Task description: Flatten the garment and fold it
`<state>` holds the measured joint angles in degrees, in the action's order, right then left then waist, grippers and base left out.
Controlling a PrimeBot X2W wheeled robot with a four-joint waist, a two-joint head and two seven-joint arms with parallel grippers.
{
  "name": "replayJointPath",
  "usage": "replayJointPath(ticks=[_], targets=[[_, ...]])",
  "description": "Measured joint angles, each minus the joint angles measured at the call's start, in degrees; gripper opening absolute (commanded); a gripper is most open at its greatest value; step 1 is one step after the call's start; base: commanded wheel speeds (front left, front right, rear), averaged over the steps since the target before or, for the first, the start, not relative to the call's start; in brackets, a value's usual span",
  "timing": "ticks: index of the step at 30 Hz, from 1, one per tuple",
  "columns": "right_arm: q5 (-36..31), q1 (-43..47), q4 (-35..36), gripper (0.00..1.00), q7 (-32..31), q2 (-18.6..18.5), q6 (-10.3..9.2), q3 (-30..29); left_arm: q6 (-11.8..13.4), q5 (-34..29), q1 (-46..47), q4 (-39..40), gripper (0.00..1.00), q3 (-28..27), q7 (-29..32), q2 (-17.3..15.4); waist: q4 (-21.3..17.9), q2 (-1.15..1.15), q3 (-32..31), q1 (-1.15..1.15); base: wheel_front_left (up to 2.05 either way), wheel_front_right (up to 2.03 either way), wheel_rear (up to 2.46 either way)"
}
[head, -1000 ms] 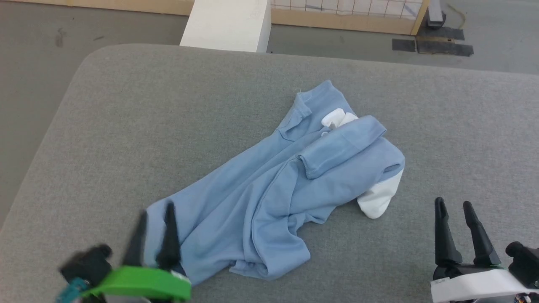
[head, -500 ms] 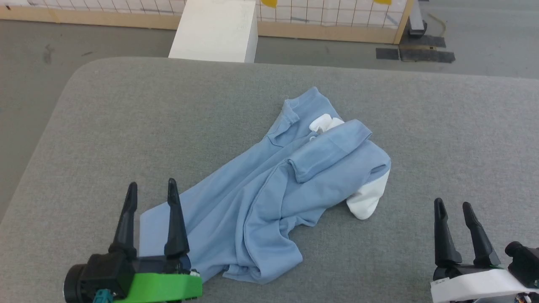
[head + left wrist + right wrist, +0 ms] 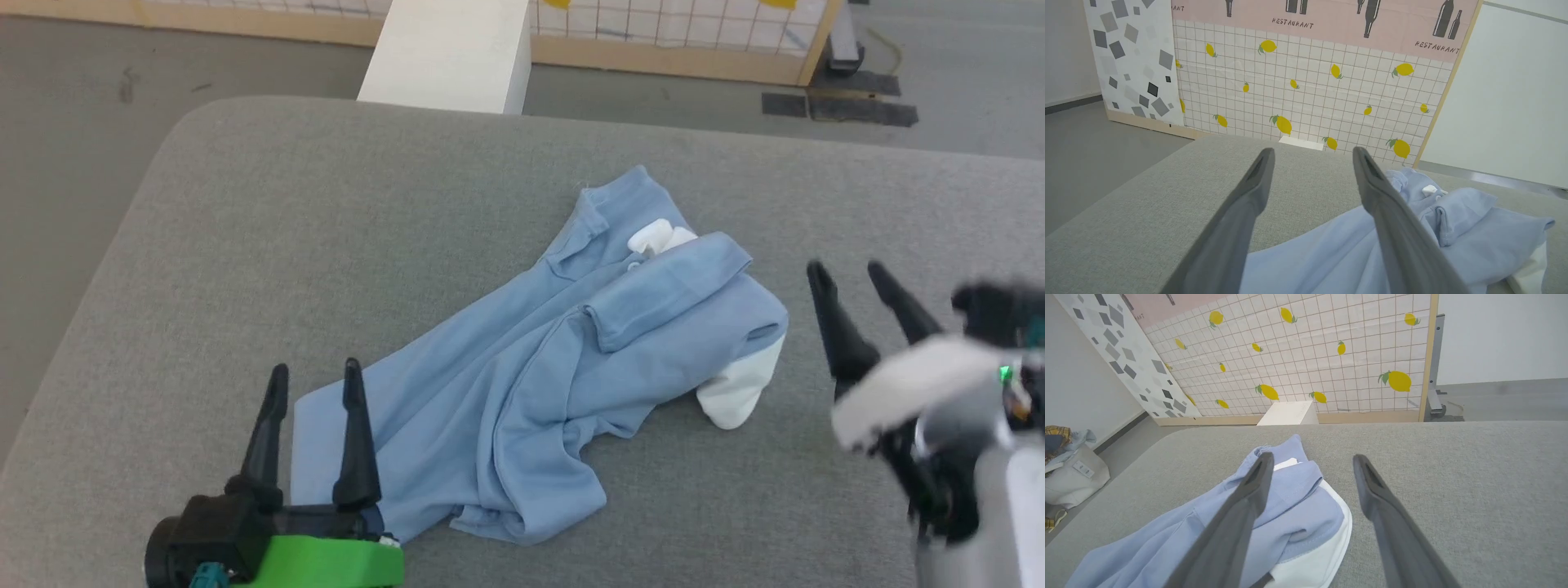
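Garment [image 3: 506,384] lies crumpled at mid worktop [image 3: 286,204]; we hold our left end effector [image 3: 316,368] wide at its seven o'clock hem and our right end effector [image 3: 846,269] wide at three o'clock, seemingly flanking it to spread it flat.

Left gripper [image 3: 316,367] lower left, jaws apart, right gripper [image 3: 845,266] mid-right, jaws apart

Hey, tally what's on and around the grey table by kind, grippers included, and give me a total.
Shirts: 1, the light blue shirt
Grippers: 2, both open: left gripper, right gripper
Tables: 1, the grey table
Boxes: 1, the white box behind the table
Total: 5
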<state>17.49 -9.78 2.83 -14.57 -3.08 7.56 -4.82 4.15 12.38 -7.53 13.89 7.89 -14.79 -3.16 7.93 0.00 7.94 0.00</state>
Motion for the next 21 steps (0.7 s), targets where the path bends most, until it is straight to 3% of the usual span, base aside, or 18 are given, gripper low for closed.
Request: replayJointPath(ticks=[5,9,15,21], targets=[[-1.71,-9.23,-4.83,1.00,-15.18,-2.54,0.00,-0.52,0.20,1.18,1.24,-0.75,1.00,1.87,0.01,0.04,1.32,0.00,2.03,0.00,0.00,0.00,0.00],[-2.09,-14.17,-9.51,1.00,-22.36,-3.27,0.00,-0.35,0.62,2.00,2.60,-1.38,1.00,3.25,0.01,0.10,2.82,0.00,3.58,0.00,0.00,0.00,0.00],[-3.77,-18.70,-15.19,1.00,-26.51,-3.53,0.00,-0.68,1.27,3.55,4.05,-2.05,1.00,5.23,0.01,0.12,5.50,0.00,5.83,0.00,0.00,0.00,0.00],[-5.80,-20.91,-19.42,1.00,-26.76,-3.67,0.00,-1.69,1.65,4.13,5.34,-2.22,1.00,5.93,0.01,0.12,8.07,0.00,7.93,0.00,0.00,0.00,0.00]])
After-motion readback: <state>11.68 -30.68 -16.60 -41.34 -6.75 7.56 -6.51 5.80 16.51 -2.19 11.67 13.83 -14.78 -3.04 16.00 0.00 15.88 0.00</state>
